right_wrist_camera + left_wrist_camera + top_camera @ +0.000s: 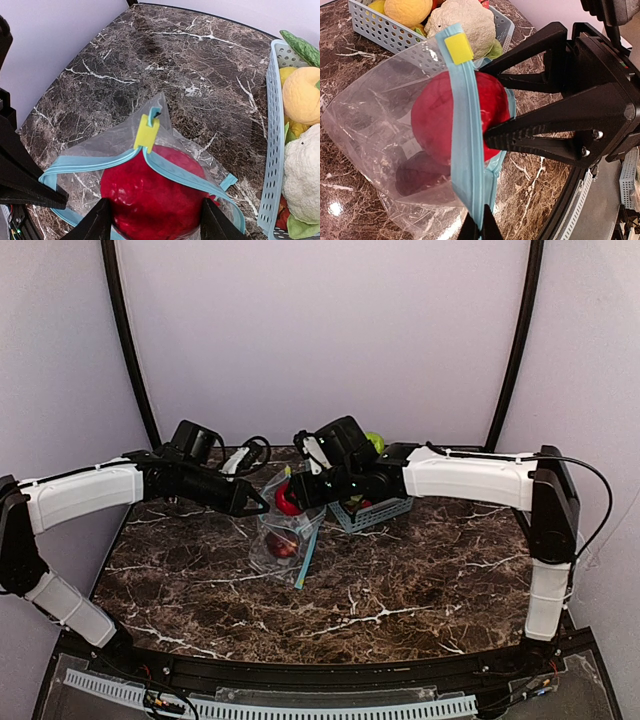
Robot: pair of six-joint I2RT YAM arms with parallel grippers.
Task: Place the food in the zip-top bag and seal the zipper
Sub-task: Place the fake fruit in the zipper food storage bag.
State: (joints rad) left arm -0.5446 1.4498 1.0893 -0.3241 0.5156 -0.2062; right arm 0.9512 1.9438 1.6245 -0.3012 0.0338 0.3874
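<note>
As R gripper (156, 220) grips 1 fruit (150, 190), 1 bagged

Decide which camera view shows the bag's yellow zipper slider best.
The right wrist view: the yellow slider sits centred and unblocked where the blue zipper tracks meet. The left wrist view shows one flat face of it near the frame's top. In the top view it is too small to make out.
</note>
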